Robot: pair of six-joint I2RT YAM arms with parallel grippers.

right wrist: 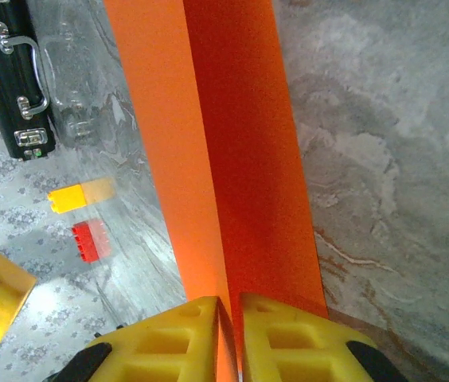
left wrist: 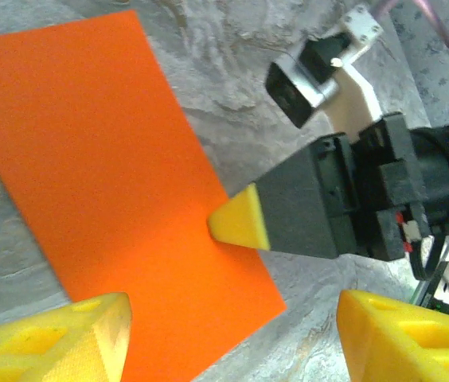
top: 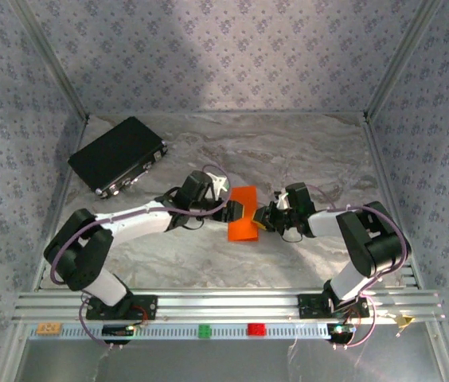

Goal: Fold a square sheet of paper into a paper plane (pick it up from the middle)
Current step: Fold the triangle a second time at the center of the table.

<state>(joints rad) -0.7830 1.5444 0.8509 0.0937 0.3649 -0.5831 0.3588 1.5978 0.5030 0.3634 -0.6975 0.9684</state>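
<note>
The square sheet of paper (top: 244, 213) is bright orange and lies mid-table, folded along one long crease (right wrist: 208, 159) into a narrow rectangle. My right gripper (right wrist: 231, 334) is shut on its right edge at the crease, with the paper running between the two yellow fingers. From the left wrist view, the right gripper (left wrist: 239, 223) pinches the paper's (left wrist: 113, 159) right edge. My left gripper (left wrist: 232, 342) hangs open just above the paper's near corner, fingers wide apart and holding nothing. In the top view the two grippers (top: 232, 211) (top: 263, 219) face each other across the sheet. A paper plane is out of view.
A black rectangular case (top: 118, 156) lies at the back left of the marble table (top: 304, 151). Small green (top: 205, 331) and red (top: 255, 329) blocks sit on the front rail. Patterned walls close in the back and sides.
</note>
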